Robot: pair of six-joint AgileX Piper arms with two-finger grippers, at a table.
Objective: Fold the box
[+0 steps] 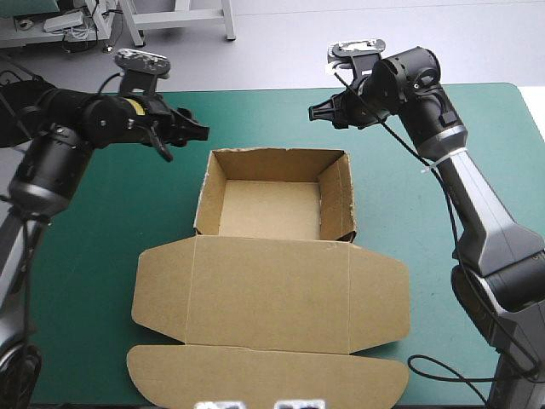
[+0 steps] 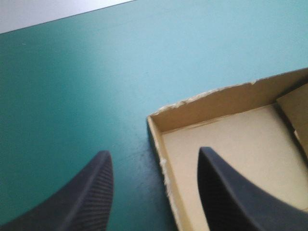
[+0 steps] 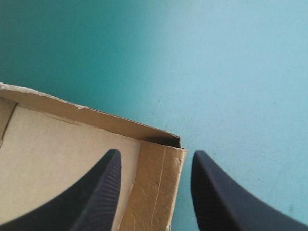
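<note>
The brown box (image 1: 272,204) stands mid-table as an open tray with its walls raised, and its lid (image 1: 271,294) lies flat toward the near edge. My left gripper (image 1: 194,130) hovers open above the tray's far left corner (image 2: 153,118); one finger is over the cover, the other over the tray floor. My right gripper (image 1: 318,112) hovers open above the far right corner (image 3: 179,143), straddling the side wall (image 3: 153,185). Neither gripper holds anything.
The lid's tuck flap (image 1: 266,379) reaches the table's near edge. Bare teal-green cover (image 1: 94,247) lies on both sides of the box and beyond it to the far edge.
</note>
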